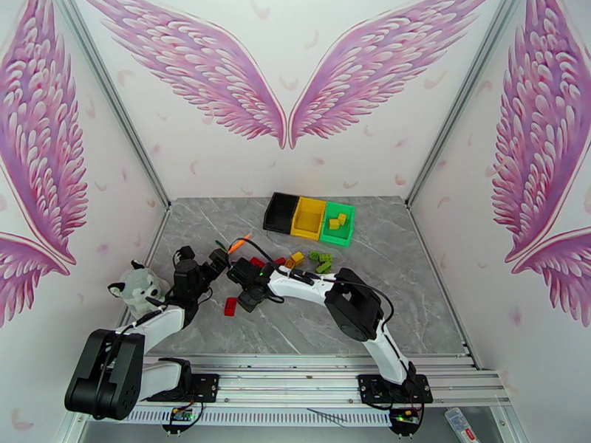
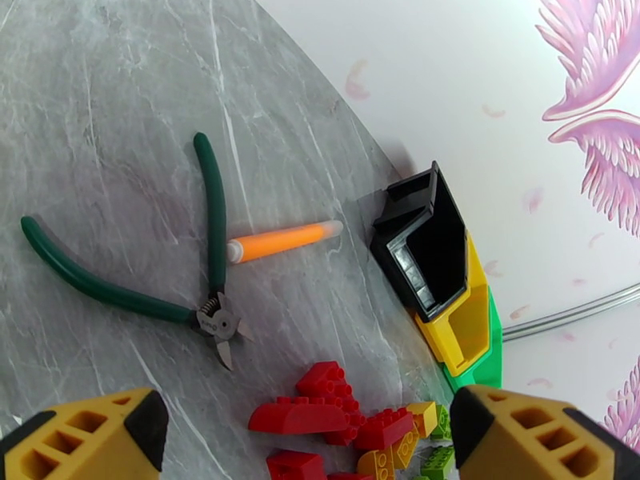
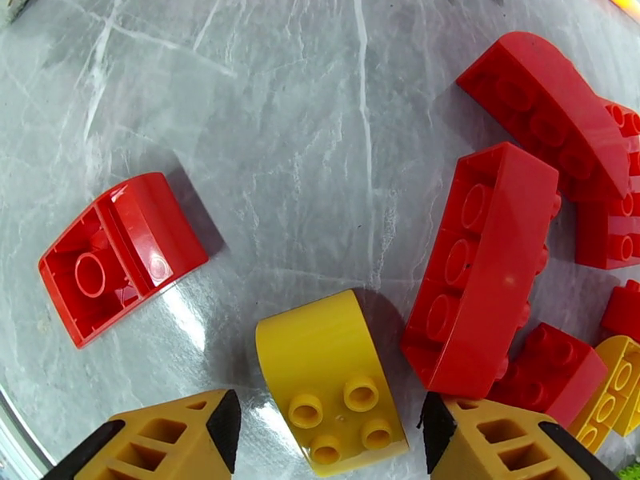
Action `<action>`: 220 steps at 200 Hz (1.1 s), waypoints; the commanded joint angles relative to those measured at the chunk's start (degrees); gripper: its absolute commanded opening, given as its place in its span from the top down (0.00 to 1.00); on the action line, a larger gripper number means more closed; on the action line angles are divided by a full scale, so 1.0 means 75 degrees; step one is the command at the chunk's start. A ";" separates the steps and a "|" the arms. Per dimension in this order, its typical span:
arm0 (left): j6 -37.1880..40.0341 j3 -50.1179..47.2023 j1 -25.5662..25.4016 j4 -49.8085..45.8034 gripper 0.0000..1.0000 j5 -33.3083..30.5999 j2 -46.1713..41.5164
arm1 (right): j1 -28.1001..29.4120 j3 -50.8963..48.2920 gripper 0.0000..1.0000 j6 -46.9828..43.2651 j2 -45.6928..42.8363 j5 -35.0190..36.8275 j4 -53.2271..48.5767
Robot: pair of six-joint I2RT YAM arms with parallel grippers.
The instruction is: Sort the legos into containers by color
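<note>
A: What is in the 3 containers?

B: They stand in a row at the far side of the table [image 1: 421, 304], wall to wall: black bin [image 1: 281, 213], yellow bin [image 1: 308, 217], green bin [image 1: 347, 232]. The green bin holds 2 yellow bricks [image 1: 334, 224]. In the left wrist view the black bin shows its bare floor. What lies in the yellow bin I cannot tell.

A: Where is the right gripper?

B: The right gripper [image 3: 328, 426] has its fingers spread wide and grips nothing. A yellow curved brick [image 3: 332, 378], its 4 studs facing the camera, lies right between the 2 fingertips. A long red brick [image 3: 480, 266] on its side is just beside it, and an upturned red brick [image 3: 120, 254], hollow side showing, lies apart on the other side.

A: And the left one?

B: The left gripper [image 2: 308, 422] is spread wide too, holding nothing. It hangs over the near edge of the heap of legos [image 2: 336, 410], which here is mostly red. Beyond the heap lie green-handled pliers [image 2: 160, 274] and an orange pen [image 2: 280, 240], the pen pointing toward the black bin.

A: Counts?

B: The right wrist view shows at least 6 red pieces and at least 2 yellow, some cut off by the edge. In the top view 1 red brick lies alone near the right gripper. The green bricks [image 1: 322, 263] sit at the heap's end nearest the green bin, too small to count. There is 1 pair of pliers, 1 pen, and 1 plush husky [image 1: 137, 289] at the table's left edge
</note>
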 commanded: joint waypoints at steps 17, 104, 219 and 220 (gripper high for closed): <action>-0.0025 -0.0065 0.0017 0.0115 0.01 0.0138 -0.0085 | 0.0022 0.0018 0.46 -0.0152 0.0243 -0.0052 -0.0424; -0.0034 -0.0095 0.0046 0.0138 0.01 0.0171 -0.0085 | 0.0004 -0.0339 0.69 -0.0084 -0.0341 0.0143 -0.0211; 0.1115 0.0927 -0.1198 -0.0357 0.01 0.0225 0.0281 | -0.1845 -0.2285 0.79 0.1189 -0.3038 0.0513 0.0882; 0.1142 0.0968 -0.1232 -0.0373 0.01 0.0228 0.0297 | -0.1887 -0.2311 0.79 0.1223 -0.3050 0.0519 0.0900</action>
